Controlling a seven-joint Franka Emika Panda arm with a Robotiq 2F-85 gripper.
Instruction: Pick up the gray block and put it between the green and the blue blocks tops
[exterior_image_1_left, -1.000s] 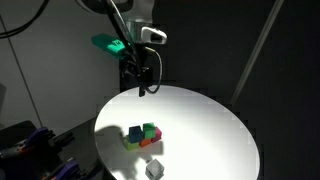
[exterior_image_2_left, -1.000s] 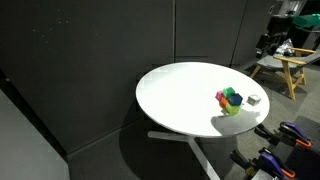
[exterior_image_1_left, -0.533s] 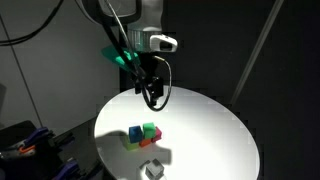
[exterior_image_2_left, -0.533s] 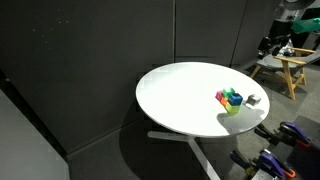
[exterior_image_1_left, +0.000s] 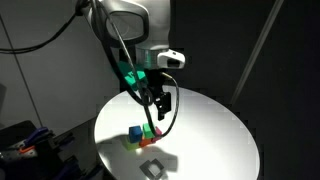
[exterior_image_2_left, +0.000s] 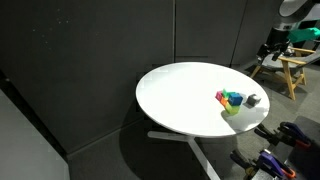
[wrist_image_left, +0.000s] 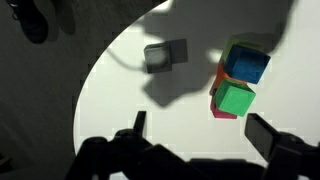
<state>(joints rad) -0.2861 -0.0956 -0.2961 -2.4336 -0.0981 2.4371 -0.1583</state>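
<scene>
The gray block lies alone on the round white table, apart from a tight cluster of colored blocks. In the wrist view the cluster shows a blue block and a green block on top, with red and orange blocks beneath. My gripper is open and empty, hovering above the table near the green block. In an exterior view my gripper hangs above the cluster, and the gray block lies nearer the front edge. The gray block and the cluster also show in the other exterior view.
The table stands before dark curtains. A wooden chair stands behind the table. Dark equipment sits beside the table.
My arm has come down and forward from the table's far edge and now hangs over the block cluster. The blocks have not moved.
</scene>
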